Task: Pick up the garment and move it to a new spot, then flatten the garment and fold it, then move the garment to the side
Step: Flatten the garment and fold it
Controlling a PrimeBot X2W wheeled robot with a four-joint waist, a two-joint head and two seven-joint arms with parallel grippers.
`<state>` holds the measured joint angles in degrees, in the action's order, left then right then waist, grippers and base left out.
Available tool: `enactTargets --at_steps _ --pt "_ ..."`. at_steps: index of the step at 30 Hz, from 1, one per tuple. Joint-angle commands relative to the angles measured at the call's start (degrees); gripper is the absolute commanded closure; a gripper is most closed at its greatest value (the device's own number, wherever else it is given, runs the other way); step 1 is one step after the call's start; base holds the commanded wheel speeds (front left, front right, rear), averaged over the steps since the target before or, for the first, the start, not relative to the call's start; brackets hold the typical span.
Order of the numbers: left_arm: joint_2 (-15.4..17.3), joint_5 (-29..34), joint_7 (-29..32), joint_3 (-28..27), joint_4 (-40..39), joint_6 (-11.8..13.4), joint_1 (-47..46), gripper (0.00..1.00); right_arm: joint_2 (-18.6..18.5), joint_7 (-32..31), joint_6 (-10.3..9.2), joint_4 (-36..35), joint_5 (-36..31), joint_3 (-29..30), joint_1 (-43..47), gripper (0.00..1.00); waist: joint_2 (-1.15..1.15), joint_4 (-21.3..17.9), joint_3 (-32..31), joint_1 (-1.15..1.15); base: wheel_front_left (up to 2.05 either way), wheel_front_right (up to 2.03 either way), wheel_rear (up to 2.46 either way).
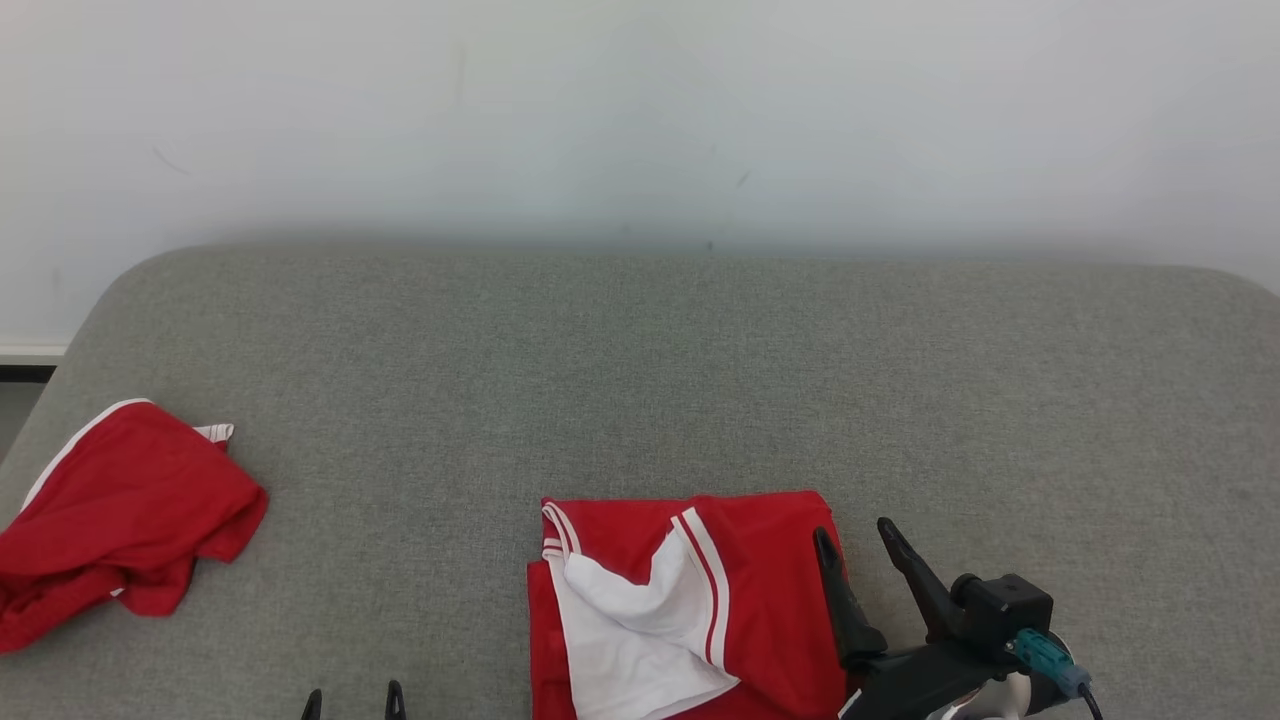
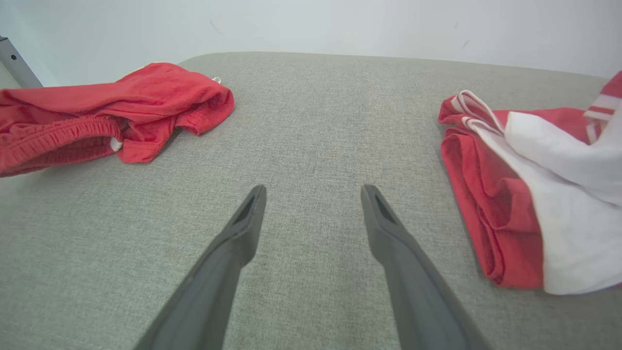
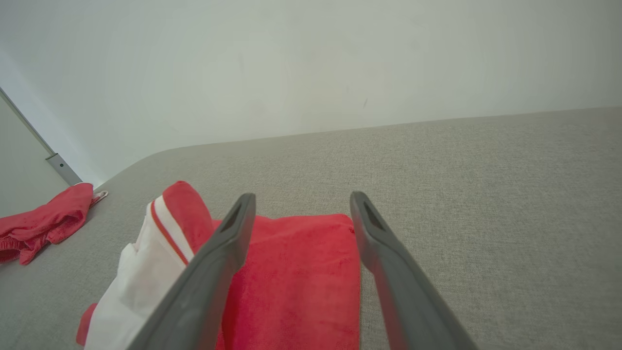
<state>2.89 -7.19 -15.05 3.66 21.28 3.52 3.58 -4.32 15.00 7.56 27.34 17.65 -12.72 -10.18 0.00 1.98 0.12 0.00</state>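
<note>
left hand: very near, low over the bare top, between the two cloths. its two fingers are wide apart and hold nothing.
right hand: near, at the right edge of the garment. its fingers are spread wide and hold nothing. one finger is over the red cloth and the other is over the grey just beside it, so the edge runs between them. i cannot tell if a finger touches the cloth.
garment: it lies at the front middle of the top, close to the robot. it is red and sits in a neat stack of layers with straight sides.
white flap: a loose white part with red stripes lies on the garment's left half. it is bent up a bit and not flat.
top: grey, soft and bare behind the garment and on its right.
other cloth: a red bunch far off at the left edge, well apart from the garment. nothing touches it.
wall: pale and plain, at the back.
step now: the fold looks close to done, since both hands are free. i think the right hand works on the loose white flap next, and the garment stays where it is.
next move needs: a grip that pinches only the loose flap, so the stack does not fall open. the loose flap may flop, so a slow move looks safest.
</note>
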Motion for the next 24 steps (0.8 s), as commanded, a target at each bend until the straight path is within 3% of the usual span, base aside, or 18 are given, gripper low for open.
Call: enactTargets --at_steps 1,18,19,20,22,24 --pt "0.0 -0.2 -0.2 0.0 -0.2 0.1 0.5 0.00 0.3 0.2 -0.13 0.1 -0.1 -0.1 0.5 0.00 0.00 0.1 0.1 0.00 0.00 0.00 0.00" --pt "0.0 -0.5 -0.2 0.9 -0.4 0.3 -0.2 0.00 -1.0 0.1 -0.13 7.4 3.5 -11.8 -7.5 0.00 0.00 4.3 2.1 0.00 0.00 0.00 0.00" --pt "0.0 -0.6 -0.2 0.9 -0.4 0.4 -0.4 0.00 -1.0 0.1 -0.14 8.2 3.4 -12.3 -8.2 0.12 0.00 4.5 2.3 0.00 0.00 0.00 0.00" --pt "0.0 -0.6 -0.2 1.1 -0.5 0.4 -0.5 0.00 -0.9 0.1 -0.14 8.8 3.4 -12.9 -8.7 0.55 0.00 4.7 2.4 0.00 0.00 0.00 0.00" --pt "0.0 -0.7 -0.2 1.1 -0.6 0.4 -0.8 0.00 -0.7 0.1 -0.14 9.1 4.1 -14.4 -9.6 1.00 0.00 4.9 2.7 0.00 0.00 0.00 0.00" --pt "0.0 -0.8 -0.2 1.0 -0.9 0.4 -1.0 0.00 -0.6 0.1 -0.14 8.3 5.1 -16.3 -9.9 1.00 0.00 5.0 3.0 0.00 0.00 0.00 0.00"
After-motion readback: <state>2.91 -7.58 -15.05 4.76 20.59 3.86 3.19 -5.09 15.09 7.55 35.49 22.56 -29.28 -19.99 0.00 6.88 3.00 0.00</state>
